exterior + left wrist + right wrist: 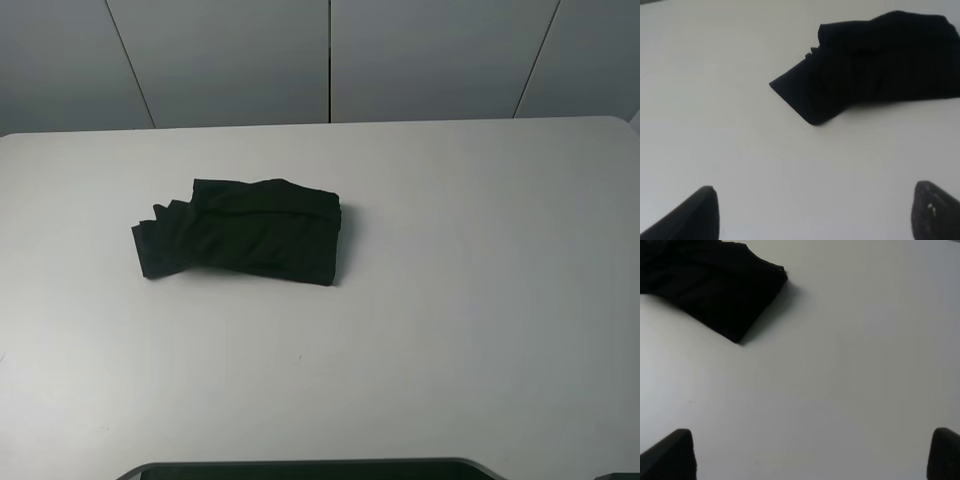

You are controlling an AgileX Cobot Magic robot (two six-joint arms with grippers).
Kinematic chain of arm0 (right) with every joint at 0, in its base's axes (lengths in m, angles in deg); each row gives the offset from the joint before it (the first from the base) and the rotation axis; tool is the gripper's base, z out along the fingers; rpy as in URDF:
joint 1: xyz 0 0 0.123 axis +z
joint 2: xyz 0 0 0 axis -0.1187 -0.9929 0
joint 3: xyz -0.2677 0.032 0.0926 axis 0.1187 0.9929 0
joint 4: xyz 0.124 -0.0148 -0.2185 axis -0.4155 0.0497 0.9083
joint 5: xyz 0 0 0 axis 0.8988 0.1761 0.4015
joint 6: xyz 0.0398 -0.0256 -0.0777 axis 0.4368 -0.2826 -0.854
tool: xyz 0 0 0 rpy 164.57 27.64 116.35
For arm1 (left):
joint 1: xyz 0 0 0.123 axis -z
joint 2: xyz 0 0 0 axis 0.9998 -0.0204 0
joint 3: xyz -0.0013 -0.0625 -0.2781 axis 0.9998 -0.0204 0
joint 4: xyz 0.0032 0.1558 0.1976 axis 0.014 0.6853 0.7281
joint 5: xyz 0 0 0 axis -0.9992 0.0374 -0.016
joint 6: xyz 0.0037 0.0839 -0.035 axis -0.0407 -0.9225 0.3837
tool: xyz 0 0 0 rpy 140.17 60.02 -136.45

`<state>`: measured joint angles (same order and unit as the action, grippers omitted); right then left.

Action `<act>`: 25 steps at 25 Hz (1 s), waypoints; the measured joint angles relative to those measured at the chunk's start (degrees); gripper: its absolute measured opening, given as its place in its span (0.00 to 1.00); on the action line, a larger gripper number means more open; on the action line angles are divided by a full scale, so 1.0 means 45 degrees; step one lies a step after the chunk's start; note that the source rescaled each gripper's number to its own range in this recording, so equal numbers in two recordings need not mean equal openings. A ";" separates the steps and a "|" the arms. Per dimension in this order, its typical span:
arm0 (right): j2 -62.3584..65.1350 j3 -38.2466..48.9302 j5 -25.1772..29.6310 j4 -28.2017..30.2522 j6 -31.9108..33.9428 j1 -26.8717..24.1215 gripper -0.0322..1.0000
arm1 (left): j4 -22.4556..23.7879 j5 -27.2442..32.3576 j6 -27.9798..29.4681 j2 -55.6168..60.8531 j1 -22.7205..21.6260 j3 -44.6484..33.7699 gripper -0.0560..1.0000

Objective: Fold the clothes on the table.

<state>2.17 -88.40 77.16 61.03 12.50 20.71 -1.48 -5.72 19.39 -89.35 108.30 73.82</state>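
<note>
I see no print on the folded clothes (240,232), left of centre on the table (480,300). Only the wrist views show the left gripper (815,212) and right gripper (812,455), both spread wide and empty.

The clothes (240,232) lie folded on the table (480,300), left of its middle

The clothes (245,232) are soft matt black cloth (creased, no sheen), lying on the table (480,300), a smooth white, faintly satin top.
</note>
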 joint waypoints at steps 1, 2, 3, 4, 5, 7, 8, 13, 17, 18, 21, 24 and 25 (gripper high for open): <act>0.0093 0.0000 -0.0021 0.0000 0.0000 0.0000 1.00 | 0.0000 0.0000 0.0000 0.0217 0.0000 0.0000 0.99; 0.0117 0.0000 -0.0021 0.0000 0.0000 0.0000 1.00 | 0.0000 0.0000 0.0000 0.0378 0.0000 0.0000 0.99; 0.0145 0.0000 -0.0021 -0.0017 0.0000 0.0000 1.00 | 0.0000 0.0000 0.0000 0.0549 0.0000 0.0000 0.99; 0.0221 0.0000 -0.0021 -0.0017 0.0000 0.0000 1.00 | 0.0000 0.0000 0.0000 0.0687 0.0000 0.0000 0.99; 0.0349 0.0000 -0.0021 -0.0017 0.0000 0.0000 1.00 | 0.0000 0.0000 0.0000 0.0791 0.0000 0.0000 0.99; 0.0751 0.0000 -0.0021 -0.0017 -0.0024 0.0000 1.00 | 0.0000 -0.0047 0.0000 0.0854 0.0000 -0.0022 0.99; 0.1064 0.0000 -0.0021 -0.0017 -0.0024 0.0000 1.00 | 0.0000 -0.0167 0.0000 0.0882 0.0000 -0.0119 0.99; 0.1957 0.0000 -0.0021 -0.0028 -0.0024 0.0000 1.00 | 0.0000 -0.0249 0.0000 0.0939 0.0000 -0.0238 0.99; 0.2005 0.0000 -0.0021 -0.0028 -0.0024 0.0000 1.00 | 0.0000 -0.0258 0.0000 0.0939 0.0000 -0.0238 0.99; 0.2005 0.0000 -0.0021 -0.0028 -0.0024 0.0000 1.00 | 0.0000 -0.0258 0.0000 0.0939 0.0000 -0.0238 0.99; 0.2005 0.0000 -0.0021 -0.0028 -0.0024 0.0000 1.00 | 0.0000 -0.0258 0.0000 0.0939 0.0000 -0.0238 0.99; 0.2005 0.0000 -0.0021 -0.0028 -0.0024 0.0000 1.00 | 0.0000 -0.0258 0.0000 0.0939 0.0000 -0.0238 0.99; 0.2005 0.0000 -0.0021 -0.0028 -0.0024 0.0000 1.00 | 0.0000 -0.0258 0.0000 0.0939 0.0000 -0.0238 0.99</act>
<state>11.20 -88.40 77.06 60.90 12.39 20.71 -1.48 -6.88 19.39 -85.13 108.30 72.74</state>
